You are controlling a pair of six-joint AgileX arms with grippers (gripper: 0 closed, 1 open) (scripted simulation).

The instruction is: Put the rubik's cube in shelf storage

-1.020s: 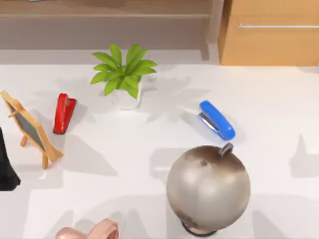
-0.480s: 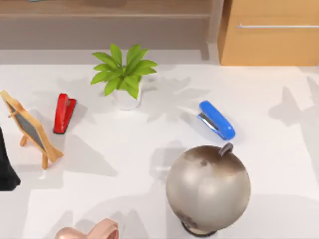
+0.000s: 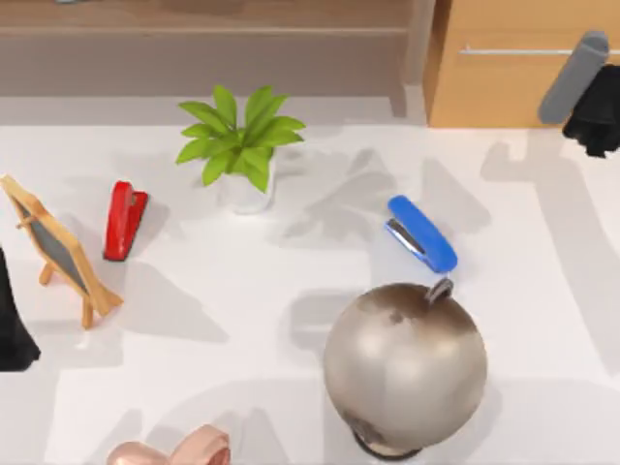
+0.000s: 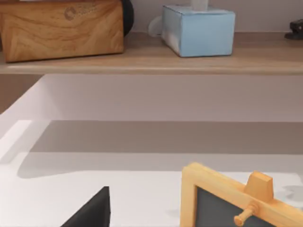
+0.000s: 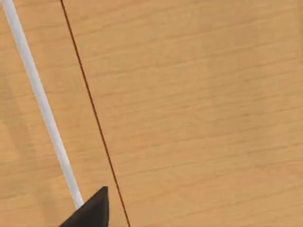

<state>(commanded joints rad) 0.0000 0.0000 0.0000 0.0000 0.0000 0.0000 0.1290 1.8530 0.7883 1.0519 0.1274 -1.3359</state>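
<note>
— White tabletop (image 3: 542, 320), cluttered. Which step is in hand?

— An early one, I judge: nothing is gripped for certain, and where the rubik's cube lies I cannot tell. The shelf storage (image 3: 213, 17) runs along the tabletop's far edge, from the left side to its upright post, with the drawer cabinet (image 3: 513, 87) beside it at the far right corner.

— And the arms?

— The right gripper (image 3: 596, 116) is up at the far right corner, over the front of the drawer cabinet; its wrist camera faces the cabinet's wood and the silver handle (image 5: 40, 104) at close range. The left gripper (image 3: 15, 344) sits at the left edge, just beside the small chalkboard (image 3: 58, 250), its camera looking towards the shelf board.

— Jaws?

— Open or shut, I cannot tell for either pair, nor whether they hold anything.

— So what does the next move call for?

— Finding the cube, probably. If it is inside that cabinet, the right arm would need to pull the handle first. After that comes a carry leftwards to the shelf board, keeping clear of the globe (image 3: 405, 366).
</note>
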